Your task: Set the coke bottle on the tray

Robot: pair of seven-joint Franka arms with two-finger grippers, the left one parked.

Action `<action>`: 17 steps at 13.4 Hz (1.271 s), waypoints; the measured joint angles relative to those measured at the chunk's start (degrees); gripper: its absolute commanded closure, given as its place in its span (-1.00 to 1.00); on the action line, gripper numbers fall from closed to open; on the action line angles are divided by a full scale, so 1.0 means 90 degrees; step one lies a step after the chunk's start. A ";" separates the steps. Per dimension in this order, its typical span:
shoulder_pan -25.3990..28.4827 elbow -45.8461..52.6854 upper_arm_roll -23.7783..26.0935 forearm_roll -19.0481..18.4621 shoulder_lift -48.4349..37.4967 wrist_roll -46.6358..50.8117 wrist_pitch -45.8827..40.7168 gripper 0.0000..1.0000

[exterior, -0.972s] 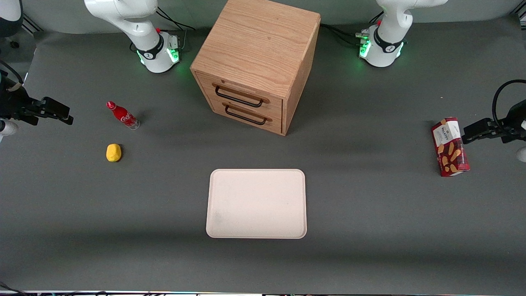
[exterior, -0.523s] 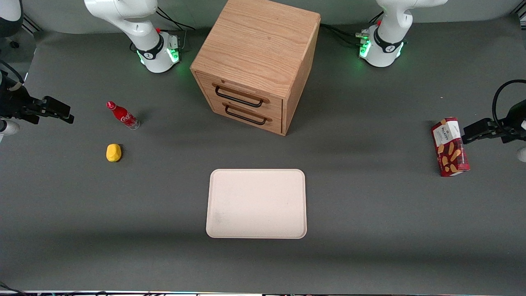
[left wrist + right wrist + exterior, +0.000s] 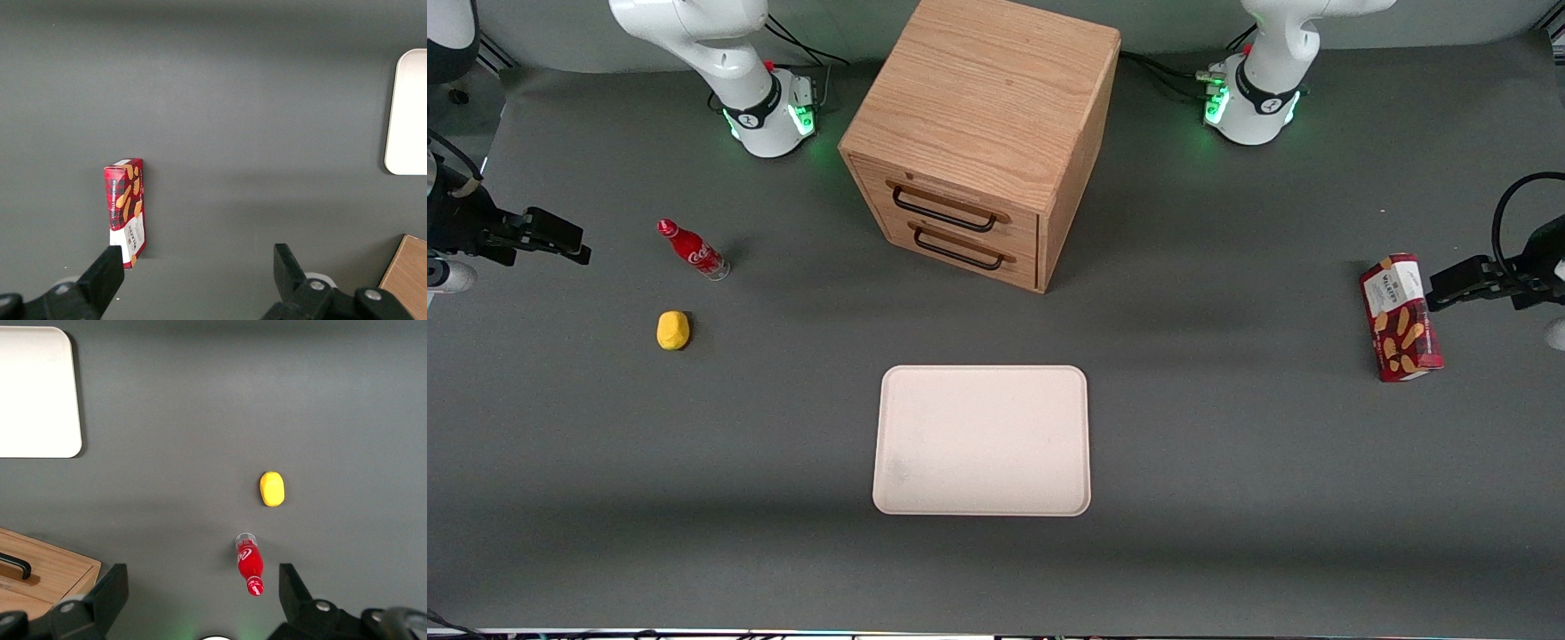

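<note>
Slim red coke bottle (image 3: 694, 250) with white script stands upright on the table, gripper (image 3: 203, 597) high above it, fingers apart.

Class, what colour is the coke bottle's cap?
Red, like the coke bottle body; clearest in the right wrist view, gripper open above it.

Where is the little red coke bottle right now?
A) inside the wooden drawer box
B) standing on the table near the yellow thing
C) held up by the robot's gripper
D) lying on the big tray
B: the coke bottle stands on the table by the yellow object, away from the bare tray; the open gripper hovers off to the side.
</note>
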 measured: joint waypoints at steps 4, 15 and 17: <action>-0.0015 -0.0048 -0.0270 0.0000 -0.0081 -0.0034 -0.0052 -1.00; -0.0021 -0.2160 -0.0704 -0.0235 -0.2376 -0.0283 -0.0131 -1.00; -0.0018 -0.2590 -0.0705 -0.0288 -0.2744 -0.0283 -0.0128 -1.00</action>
